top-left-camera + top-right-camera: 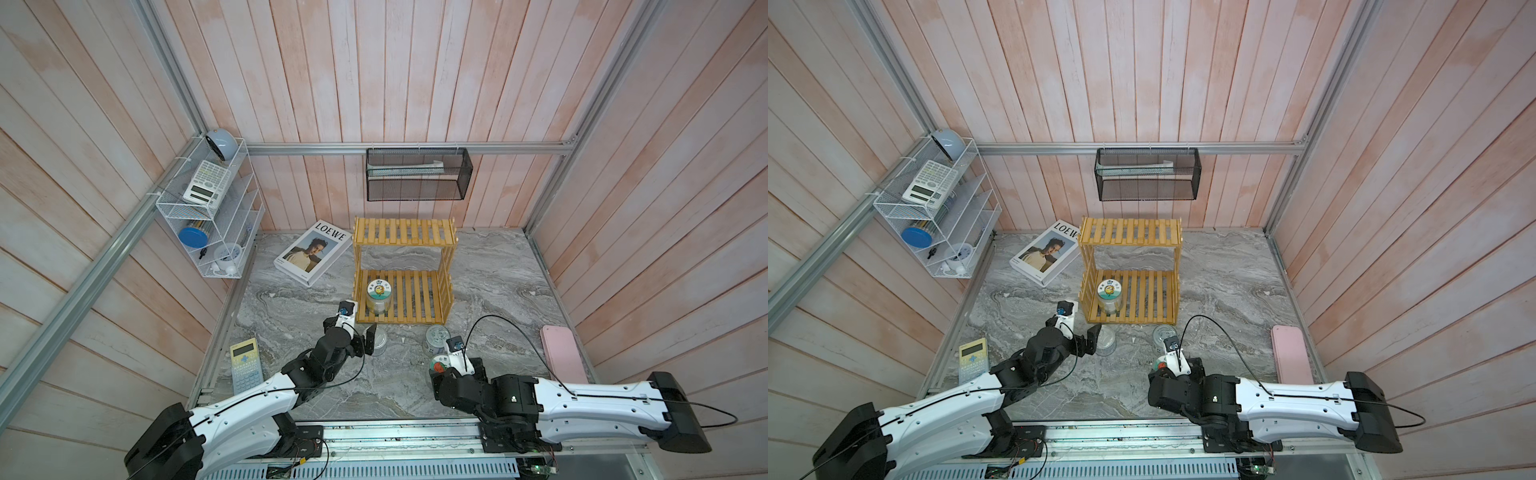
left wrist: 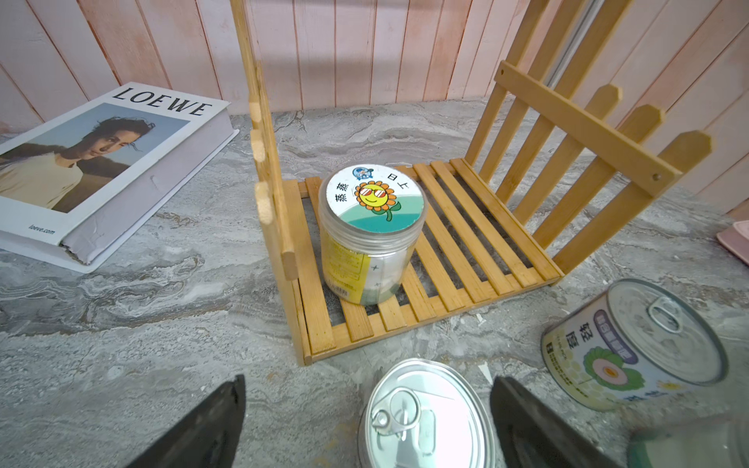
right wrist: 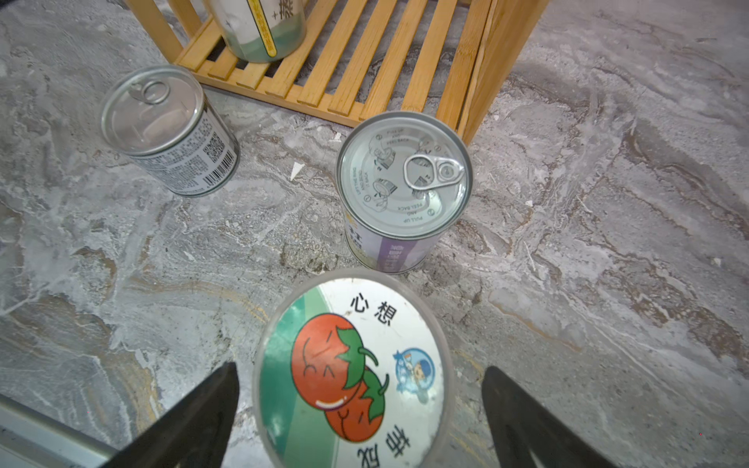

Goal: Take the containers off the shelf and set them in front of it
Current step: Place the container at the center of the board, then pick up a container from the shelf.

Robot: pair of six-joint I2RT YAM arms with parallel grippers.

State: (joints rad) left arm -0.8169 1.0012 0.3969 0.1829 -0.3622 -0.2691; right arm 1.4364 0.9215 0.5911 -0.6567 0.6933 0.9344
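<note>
Grey marbled tabletop (image 1: 498, 270), pink plank walls (image 1: 374, 83) on three sides.

Shelf (image 1: 402, 231): upright, two slatted tiers, mid-table toward the back edge.

Flower jar (image 1: 379, 293): upright on the lower tier, left front part, close to the side rails. It is the one container on the shelf.

Off the shelf, all upright on the tabletop:
- left can (image 2: 425, 421), just in front of the shelf's front edge, toward its left corner.
- right can (image 3: 403, 182), just off the shelf's front right corner.
- tomato jar (image 3: 350, 372), nearer the tabletop's front edge than right can, just beside it with a narrow gap.

Left gripper (image 2: 367, 379): jaws spread wide, well above the tabletop, not around left can. One finger is nearer the can, the other well apart. Cannot tell if the near one touches; nothing clamped.

Right gripper (image 3: 360, 366): jaws spread wide either side of tomato jar. Bare marble shows between lid and finger on one side; no grip.

Other items:
- book (image 1: 311, 257), flat, back left corner beside the shelf.
- calculator (image 1: 246, 365), left edge toward the front.
- pink case (image 1: 561, 353), along the right edge.
- white wire rack (image 1: 216, 216), on the left wall.
- black mesh basket (image 1: 417, 174), on the back wall above the shelf.
</note>
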